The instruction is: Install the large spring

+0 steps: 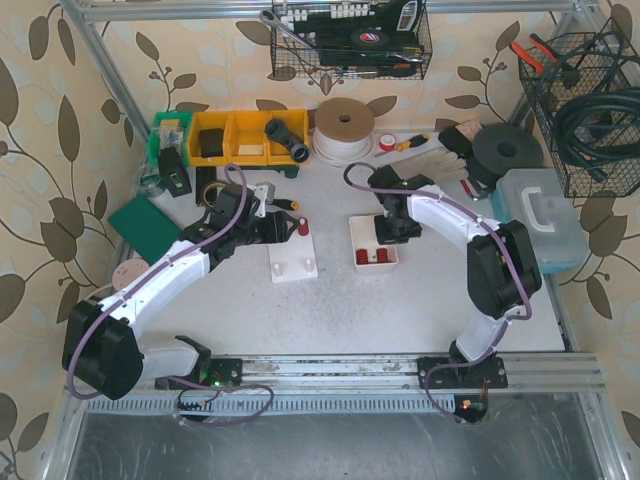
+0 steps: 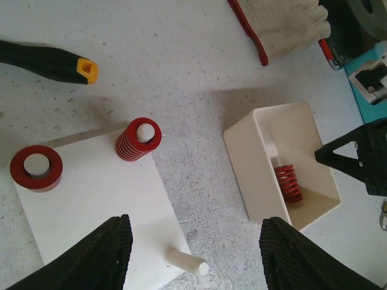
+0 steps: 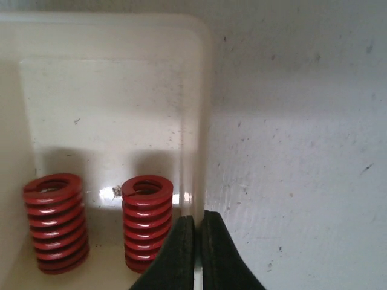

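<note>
Inside white tray (image 3: 115,90), just left of right gripper (image 3: 193,241) clenched on its wall: two red springs (image 3: 147,220), lying on their sides, wider left-hand spring (image 3: 53,220) judged the large one; left gripper (image 2: 193,232), parted and empty, farther off over peg board (image 2: 91,205).

A white base plate (image 1: 295,262) lies flat with 4 pegs. A wide red spring (image 2: 36,168) sits over 1 peg, a narrower red spring (image 2: 138,139) stands over another at its 3 o'clock, and the other 2 pegs are bare. At the plate's 3 o'clock a white bin (image 2: 248,163) holds 2 red coils lying on their sides, one spring (image 3: 54,223) at 9 o'clock of the other spring (image 3: 147,220).
</note>
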Action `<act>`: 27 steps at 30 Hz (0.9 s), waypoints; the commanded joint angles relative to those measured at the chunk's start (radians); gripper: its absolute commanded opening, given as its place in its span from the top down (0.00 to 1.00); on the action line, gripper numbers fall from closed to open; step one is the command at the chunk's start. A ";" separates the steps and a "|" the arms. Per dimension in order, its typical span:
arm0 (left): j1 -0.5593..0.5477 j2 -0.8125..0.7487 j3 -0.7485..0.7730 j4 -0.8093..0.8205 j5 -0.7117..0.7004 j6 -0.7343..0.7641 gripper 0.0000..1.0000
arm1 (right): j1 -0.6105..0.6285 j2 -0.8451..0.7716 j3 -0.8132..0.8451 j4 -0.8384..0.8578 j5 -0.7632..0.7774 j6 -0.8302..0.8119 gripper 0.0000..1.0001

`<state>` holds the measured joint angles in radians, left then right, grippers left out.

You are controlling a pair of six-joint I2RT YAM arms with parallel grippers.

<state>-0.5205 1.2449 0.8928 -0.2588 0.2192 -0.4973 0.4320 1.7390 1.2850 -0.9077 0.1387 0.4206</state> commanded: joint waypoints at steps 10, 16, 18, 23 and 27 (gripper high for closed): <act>0.039 0.030 -0.009 0.044 0.053 -0.032 0.39 | 0.037 0.164 0.149 0.033 0.139 -0.464 1.00; 0.042 0.032 -0.009 0.043 0.054 -0.035 0.39 | 0.033 0.154 0.176 0.068 0.161 -0.452 0.75; 0.043 0.034 -0.009 0.043 0.057 -0.035 0.39 | 0.030 0.120 0.198 0.063 0.132 -0.405 0.61; 0.043 0.033 -0.010 0.045 0.065 -0.032 0.38 | 0.031 0.063 0.285 -0.022 0.059 -0.301 0.58; 0.048 0.027 -0.015 0.050 0.069 -0.032 0.39 | 0.034 0.031 0.267 -0.042 -0.105 -0.199 0.58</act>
<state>-0.4892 1.2812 0.8776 -0.2386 0.2649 -0.5243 0.4625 1.8282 1.5452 -0.8940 0.1905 0.1009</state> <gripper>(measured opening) 0.615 0.425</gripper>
